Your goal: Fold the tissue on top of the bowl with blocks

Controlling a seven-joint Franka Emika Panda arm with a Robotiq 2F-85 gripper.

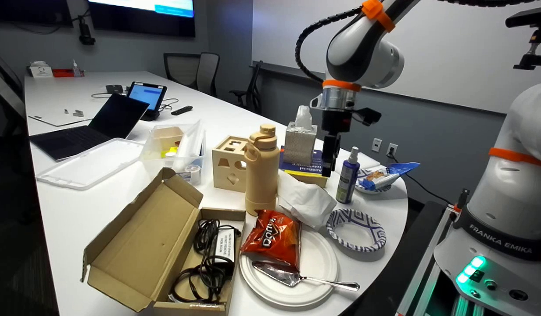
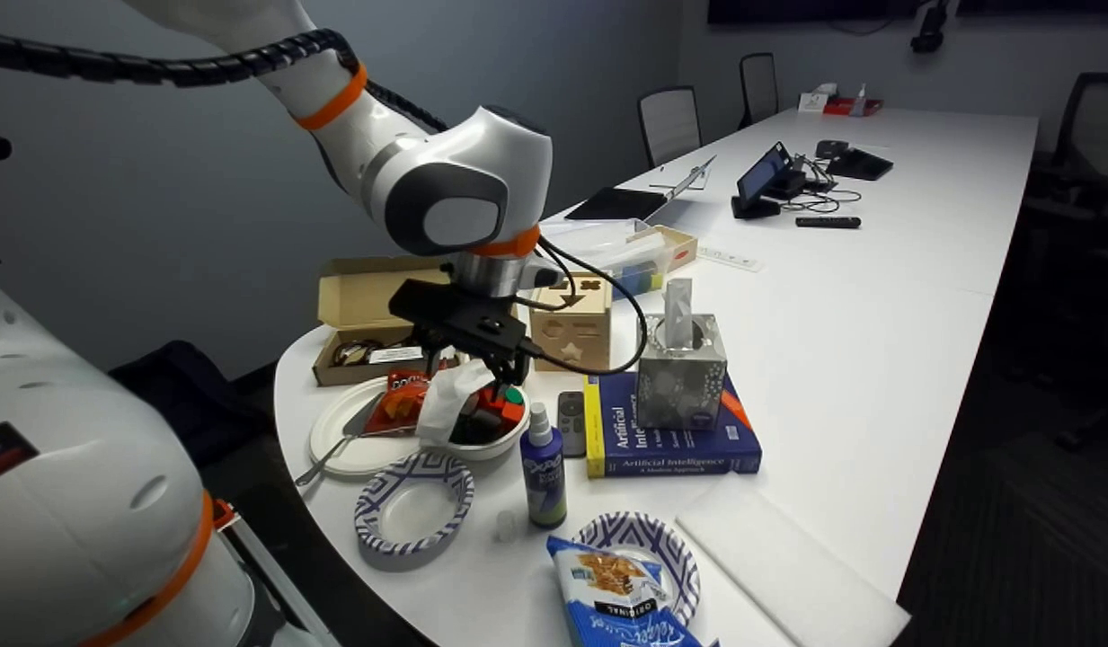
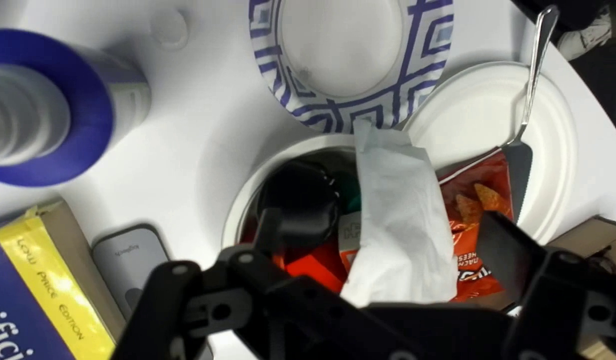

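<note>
The white tissue [image 1: 306, 202] lies crumpled over one side of the bowl; it also shows in an exterior view [image 2: 447, 400] and in the wrist view [image 3: 402, 220]. The small white bowl [image 2: 491, 449] shows its rim in the wrist view [image 3: 236, 212]. Red blocks [image 2: 504, 409], a green piece and a dark round piece show in its uncovered part; red ones show in the wrist view [image 3: 317, 267]. My gripper [image 3: 387, 240] is open above the bowl, its fingers wide apart with the tissue seen between and below them. It also shows in both exterior views [image 1: 331, 158] [image 2: 471, 359].
A red chip bag [image 1: 274, 239] and a cake server lie on the large white plate [image 1: 292, 298] beside the bowl. A striped dish [image 2: 374, 530], a spray bottle [image 2: 545, 476], a remote [image 2: 571, 422], a book with a tissue box [image 2: 681, 377], a tan bottle [image 1: 261, 171] and a wooden cube stand nearby.
</note>
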